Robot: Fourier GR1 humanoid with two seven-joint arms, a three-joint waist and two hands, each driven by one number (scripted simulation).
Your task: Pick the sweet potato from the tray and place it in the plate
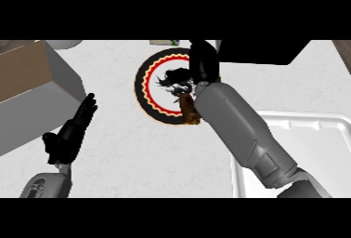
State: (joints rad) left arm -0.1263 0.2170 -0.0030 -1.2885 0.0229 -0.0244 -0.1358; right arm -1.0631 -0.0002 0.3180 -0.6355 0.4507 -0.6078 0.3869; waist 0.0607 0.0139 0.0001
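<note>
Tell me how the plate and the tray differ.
The plate is round and black with a red-and-yellow rim pattern; the tray is white and rectangular. The plate lies at the counter's middle with the sweet potato over it; the tray lies right. Both lie flat.

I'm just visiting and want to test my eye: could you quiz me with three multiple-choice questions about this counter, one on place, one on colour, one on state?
1. Where is the sweet potato?
A. on the plate
B. in the tray
C. on the box

2. What colour is the tray?
A. black
B. white
C. red

3. How is the left robot hand?
A. curled round a cup
B. pressing the plate
C. open, holding nothing

Answers: 1 A, it lies over the plate's lower rim below the right robot hand. 2 B, its rim shows white. 3 C, straight fingers at the view's left.
</note>
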